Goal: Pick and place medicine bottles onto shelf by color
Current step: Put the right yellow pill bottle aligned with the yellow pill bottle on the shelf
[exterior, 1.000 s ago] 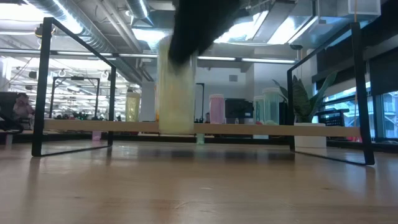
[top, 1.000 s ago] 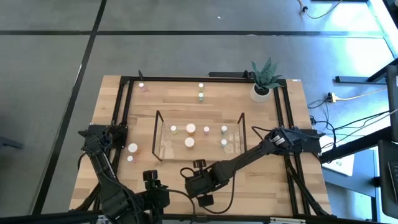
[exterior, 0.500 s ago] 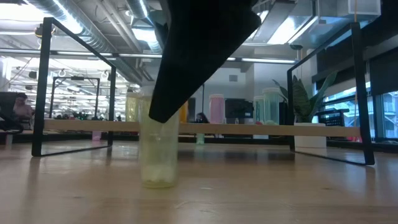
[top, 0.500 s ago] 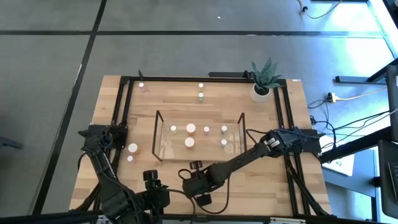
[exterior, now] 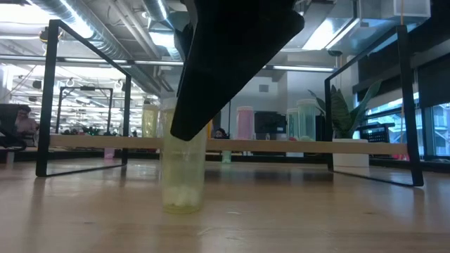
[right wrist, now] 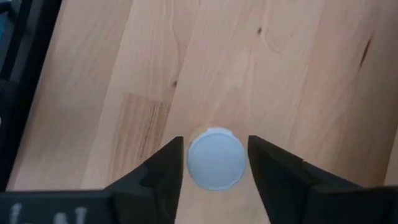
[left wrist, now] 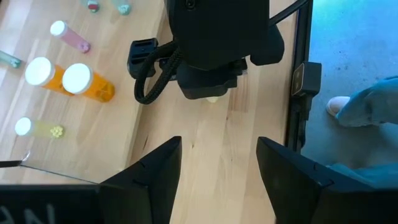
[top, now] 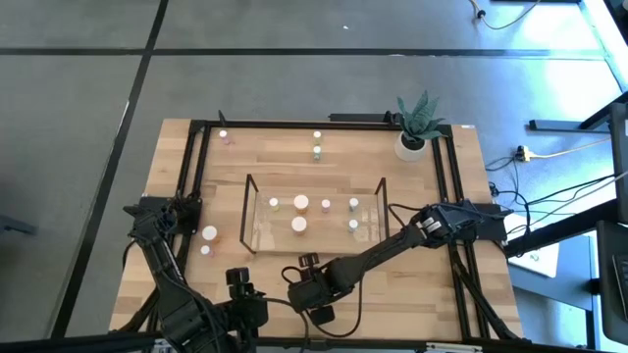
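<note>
Pincer fingers of our right arm [right wrist: 214, 171] straddle a pale yellow bottle [exterior: 183, 172] standing on the counter [top: 412, 284], releasing it, while beyond us the shelf [top: 312, 214] holds several bottles and others wait outside.

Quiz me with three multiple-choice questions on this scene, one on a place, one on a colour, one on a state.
1. Where is the bottle under the right end effector?
A. On the shelf
B. On the table, in front of the shelf
C. Beside the plant

2. What colour is its cap?
A. White
B. Red
C. Black

3. How is the left end effector?
A. Shut on a bottle
B. Shut on nothing
C. Open

Answers:
1 B: the low view shows it standing on the table, nearer than the shelf.
2 A: the right wrist view shows a white cap.
3 C: the left end effector has its fingers spread, nothing between.
</note>
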You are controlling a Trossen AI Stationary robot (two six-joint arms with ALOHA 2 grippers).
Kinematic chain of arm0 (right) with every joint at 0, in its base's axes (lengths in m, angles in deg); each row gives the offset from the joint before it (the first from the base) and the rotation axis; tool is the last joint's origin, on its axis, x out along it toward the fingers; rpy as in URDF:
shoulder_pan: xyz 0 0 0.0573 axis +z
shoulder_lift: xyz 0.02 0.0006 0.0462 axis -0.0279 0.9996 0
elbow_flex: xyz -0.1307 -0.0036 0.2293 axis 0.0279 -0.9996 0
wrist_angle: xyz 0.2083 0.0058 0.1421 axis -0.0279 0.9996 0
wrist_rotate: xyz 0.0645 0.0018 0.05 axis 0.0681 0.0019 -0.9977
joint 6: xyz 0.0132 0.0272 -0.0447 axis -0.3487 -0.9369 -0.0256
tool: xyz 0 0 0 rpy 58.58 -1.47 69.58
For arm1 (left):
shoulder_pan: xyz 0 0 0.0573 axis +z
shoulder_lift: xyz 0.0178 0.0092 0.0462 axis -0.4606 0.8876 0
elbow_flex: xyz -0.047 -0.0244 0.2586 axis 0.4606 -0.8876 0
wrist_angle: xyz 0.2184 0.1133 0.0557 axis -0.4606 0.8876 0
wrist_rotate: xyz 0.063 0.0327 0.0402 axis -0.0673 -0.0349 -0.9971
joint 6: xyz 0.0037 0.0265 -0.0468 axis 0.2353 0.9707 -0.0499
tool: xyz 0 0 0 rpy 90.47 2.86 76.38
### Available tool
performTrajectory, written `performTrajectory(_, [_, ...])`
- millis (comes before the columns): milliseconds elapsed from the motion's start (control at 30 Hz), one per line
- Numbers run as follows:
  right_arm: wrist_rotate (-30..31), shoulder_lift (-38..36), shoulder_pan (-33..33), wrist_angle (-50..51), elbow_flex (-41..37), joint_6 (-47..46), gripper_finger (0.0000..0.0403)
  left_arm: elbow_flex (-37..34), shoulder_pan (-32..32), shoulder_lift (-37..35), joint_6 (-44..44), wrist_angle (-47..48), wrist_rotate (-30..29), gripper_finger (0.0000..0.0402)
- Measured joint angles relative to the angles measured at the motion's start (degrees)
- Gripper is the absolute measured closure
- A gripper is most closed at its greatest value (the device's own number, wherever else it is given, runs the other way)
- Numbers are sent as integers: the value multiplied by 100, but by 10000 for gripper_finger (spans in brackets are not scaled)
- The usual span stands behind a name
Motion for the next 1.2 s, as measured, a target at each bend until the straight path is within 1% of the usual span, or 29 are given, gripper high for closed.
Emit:
performTrajectory(167, [-4, 0, -24, 76, 16, -16, 191, 0, 0, 0, 0, 0, 0, 200])
performTrajectory(433, [35, -66, 6, 730, 362, -22, 187, 0, -25, 0, -17, 0, 4, 200])
performTrajectory(533, [48, -105, 74, 897, 593, -20, 186, 0, -59, 0, -75, 0, 7, 200])
performTrajectory(700, [57, -109, 239, 1454, 1156, -16, 186, 0, -116, -2, -340, -2, 7, 200])
performTrajectory(867, [507, -118, 436, 2156, 1827, -83, 186, -5, -201, -2, -570, -2, -120, 200])
performTrajectory(1067, [1065, -659, 792, 2520, 1683, -439, 186, -372, -254, -9, -783, -1, -347, 200])
performTrajectory(1200, [1510, -1045, 1086, 2708, 1683, -560, 186, -665, -185, -7, -860, -104, -351, 200])
